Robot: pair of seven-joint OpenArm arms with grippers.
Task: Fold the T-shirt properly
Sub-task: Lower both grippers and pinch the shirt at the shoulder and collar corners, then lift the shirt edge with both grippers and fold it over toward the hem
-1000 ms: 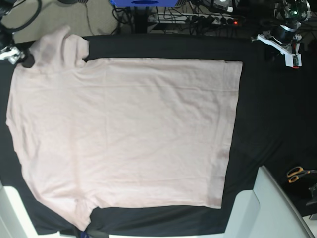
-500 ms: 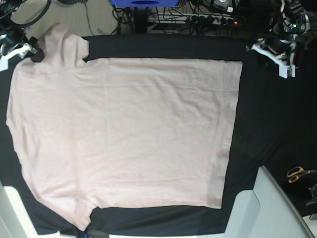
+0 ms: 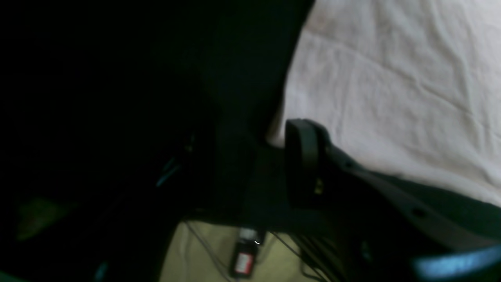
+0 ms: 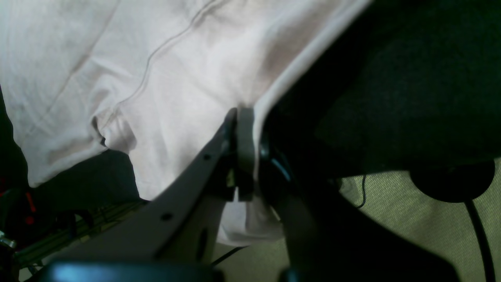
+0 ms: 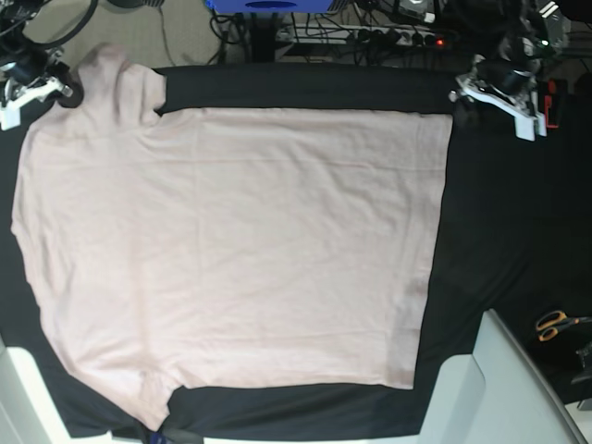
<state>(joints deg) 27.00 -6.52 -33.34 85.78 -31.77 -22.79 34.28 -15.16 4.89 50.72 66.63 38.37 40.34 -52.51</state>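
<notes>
Pale pink cotton is pinched flat between the closed fingers of the right gripper (image 4: 244, 150), which has the folded top edge of a sleeve of the plain pale pink short-sleeved T-shirt (image 5: 231, 250); in the base view that gripper (image 5: 57, 92) sits at the shirt's ten o'clock corner. The left gripper (image 5: 460, 104) hovers at the two o'clock corner, just beside the bottom hem, its jaws partly apart and holding nothing, one dark finger pad (image 3: 301, 162) close to the corner of the cloth. The T-shirt lies spread flat on the black table cloth (image 5: 499, 213), long axis running nine to three o'clock, shoulders toward nine, hem toward three. Orange-handled scissors (image 5: 558, 324) lie at four o'clock, well apart.
</notes>
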